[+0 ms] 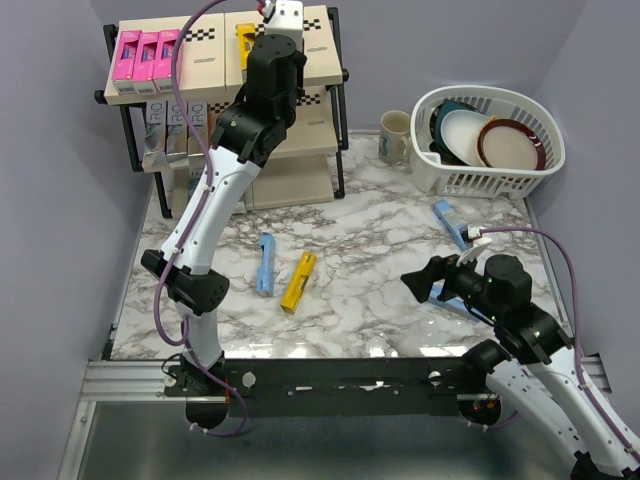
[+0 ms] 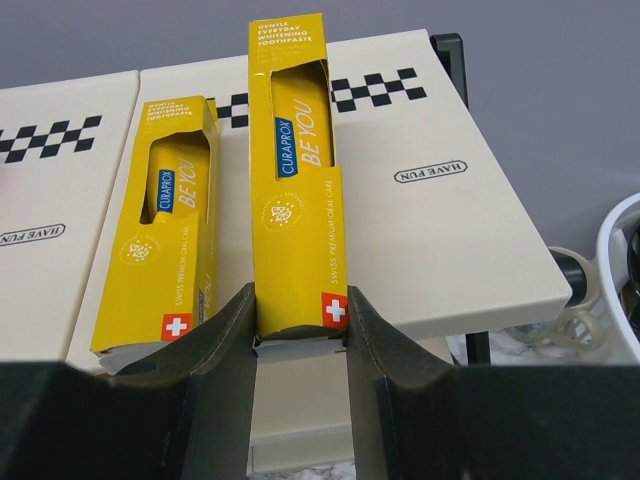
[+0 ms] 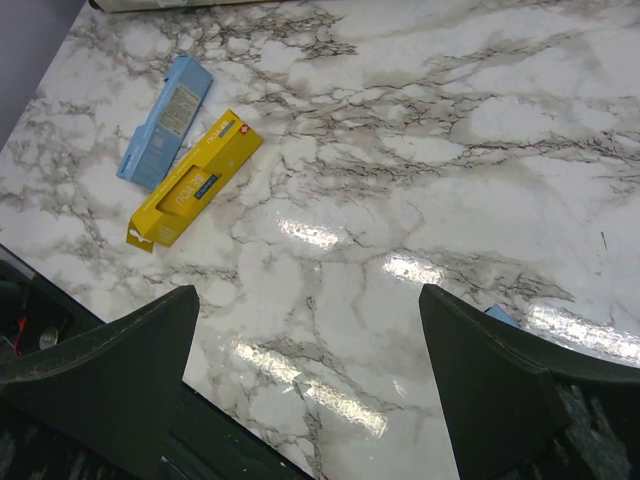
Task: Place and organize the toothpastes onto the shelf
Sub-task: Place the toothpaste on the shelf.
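Yellow carton [image 2: 297, 170] in its grip, the left claw [image 2: 298, 330] reaches over the top board of the shelf [image 2: 450, 230]. Its two dark fingers [image 2: 225, 340] are pinched narrow on the box's near end, and the box points away from the claw along the board. Whether the box rests on the board cannot be told. Just left of the claw, a second yellow carton [image 2: 160, 260] lies flat on the same board, parallel to the held one. Farther left of the claw, the overhead camera shows three pink cartons [image 1: 145, 55] side by side at the end of that tier, with silver and teal cartons [image 1: 170, 125] lined up on the tier beneath.

On the marble table [image 1: 370, 230], well left of the right claw [image 3: 310, 380], a light blue carton [image 3: 165, 120] and a loose yellow carton [image 3: 195, 180] lie side by side, nearly touching. The right claw hovers over the table, fingers spread wide, gripping nothing. Beyond it lies another light blue carton [image 1: 450, 222]. Farther back stand a mug [image 1: 395, 135] and a white basket [image 1: 480, 180] of dishes.
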Motion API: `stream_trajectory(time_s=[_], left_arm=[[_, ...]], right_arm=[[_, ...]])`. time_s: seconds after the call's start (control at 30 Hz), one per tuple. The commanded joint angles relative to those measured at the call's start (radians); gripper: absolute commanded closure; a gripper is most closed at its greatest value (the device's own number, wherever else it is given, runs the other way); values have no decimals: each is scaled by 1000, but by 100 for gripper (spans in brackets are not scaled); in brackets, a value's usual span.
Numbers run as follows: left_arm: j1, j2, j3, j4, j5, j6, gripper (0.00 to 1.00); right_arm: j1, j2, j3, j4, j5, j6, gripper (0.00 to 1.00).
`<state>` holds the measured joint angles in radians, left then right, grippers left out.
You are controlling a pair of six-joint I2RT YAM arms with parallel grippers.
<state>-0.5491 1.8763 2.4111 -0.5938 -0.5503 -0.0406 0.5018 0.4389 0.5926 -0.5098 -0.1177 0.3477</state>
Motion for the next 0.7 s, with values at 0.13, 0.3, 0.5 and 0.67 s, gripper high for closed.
stream_trajectory(time_s=[0.13,0.3,0.5,0.67], left_arm=[[9,12,-6,49,-43,28,67],[11,7,-18,57,-49,27,64],[12,3,-30,72,-65,34,62],[12,3,-38,83,-71,36,57]], right_arm=[[-3,1,-10,14,-16,-15,0],[-2,0,-13,14,-17,-13,0],[-3,7,-14,21,-30,-16,0],[-3,8,-17,24,-37,-18,0]])
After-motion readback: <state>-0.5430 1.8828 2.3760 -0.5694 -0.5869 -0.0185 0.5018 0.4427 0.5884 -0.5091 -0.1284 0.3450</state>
